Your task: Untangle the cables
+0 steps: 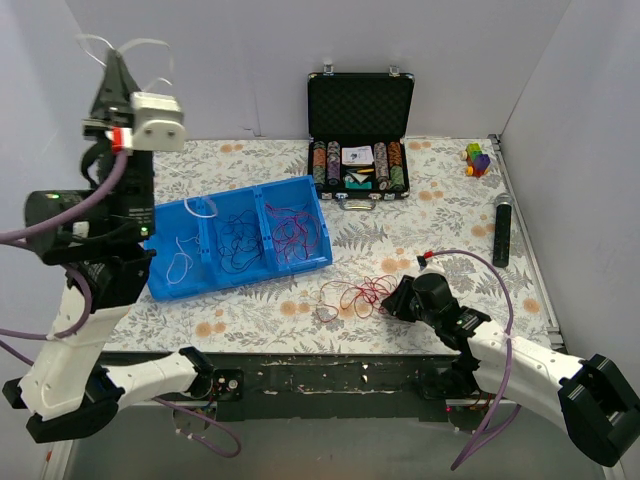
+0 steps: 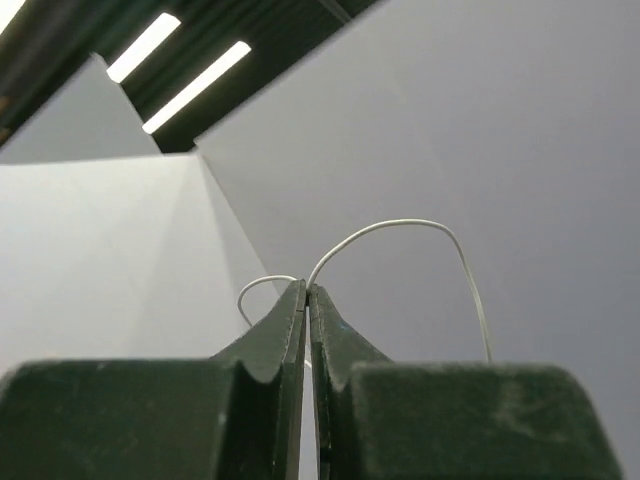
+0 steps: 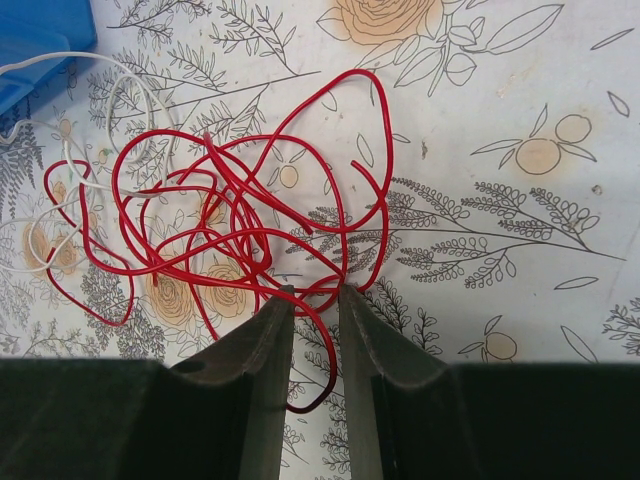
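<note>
Table: floral cloth [image 1: 440,215], blue tray [image 1: 240,280] towards its left.
Done: white, navy and magenta cables [image 1: 240,240] lie in the tray's 3 compartments.
Left gripper [image 2: 306,290]: high above the tray's left end, pinched tight on a white cable [image 2: 400,225].
Right gripper [image 3: 312,292]: low, right of the tray, jaws partly apart astride the red tangle [image 3: 230,235], gripping nothing visible.
Left: red knot, seemingly unpicked.

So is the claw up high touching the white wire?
Touching. The left wrist view shows the left claw shut on the white wire looping out between its tips.
</note>
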Motion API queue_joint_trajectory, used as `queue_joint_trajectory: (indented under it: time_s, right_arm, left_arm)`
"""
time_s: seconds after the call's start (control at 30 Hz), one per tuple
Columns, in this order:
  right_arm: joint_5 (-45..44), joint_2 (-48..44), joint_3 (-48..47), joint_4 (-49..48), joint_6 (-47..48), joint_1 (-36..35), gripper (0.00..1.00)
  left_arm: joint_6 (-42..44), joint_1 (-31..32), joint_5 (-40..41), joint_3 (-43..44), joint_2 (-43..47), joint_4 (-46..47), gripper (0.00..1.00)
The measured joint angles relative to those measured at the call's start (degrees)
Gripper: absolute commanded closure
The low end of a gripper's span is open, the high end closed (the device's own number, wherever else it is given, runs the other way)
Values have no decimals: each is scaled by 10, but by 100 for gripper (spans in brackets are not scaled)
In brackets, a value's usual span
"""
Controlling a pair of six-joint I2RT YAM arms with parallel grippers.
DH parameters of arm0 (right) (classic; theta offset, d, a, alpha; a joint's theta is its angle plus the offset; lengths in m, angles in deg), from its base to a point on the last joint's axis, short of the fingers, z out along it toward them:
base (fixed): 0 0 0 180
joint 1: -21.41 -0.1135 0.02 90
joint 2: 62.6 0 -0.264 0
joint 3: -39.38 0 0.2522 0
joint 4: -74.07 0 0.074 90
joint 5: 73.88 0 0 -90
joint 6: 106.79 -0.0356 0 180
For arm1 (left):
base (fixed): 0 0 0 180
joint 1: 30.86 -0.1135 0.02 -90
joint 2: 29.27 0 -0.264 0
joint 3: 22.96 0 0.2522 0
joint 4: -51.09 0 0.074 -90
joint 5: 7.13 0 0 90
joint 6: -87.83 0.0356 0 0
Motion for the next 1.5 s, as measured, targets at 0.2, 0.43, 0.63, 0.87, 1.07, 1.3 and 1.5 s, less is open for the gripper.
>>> queue_joint_trajectory:
  time_s: [0.2,0.43,0.63,0.87,1.07,1.3,1.5]
  right_arm:
    - [1,0,0,0,3,0,67]
    - [1,-3,0,0,1,0,67]
    - [1,-8,2,2,0,0,68]
    - [1,-6,2,3,0,0,68]
    - [1,-6,2,3,2,0,68]
    - [1,-9,2,4,2,0,69]
    - [2,-17,3,11,3,0,69]
  left_arm:
    - [-142,0,33,-118,53,-205,100]
    - [-301,-28,38,-227,61,-386,100]
    - [-315,-67,11,-318,82,-392,100]
    - [-278,-108,28,-349,118,-246,100]
    - [-254,-137,38,-340,121,-166,100]
    - [-290,-215,27,-370,124,-183,100]
    - [-334,-327,-25,-374,113,-198,100]
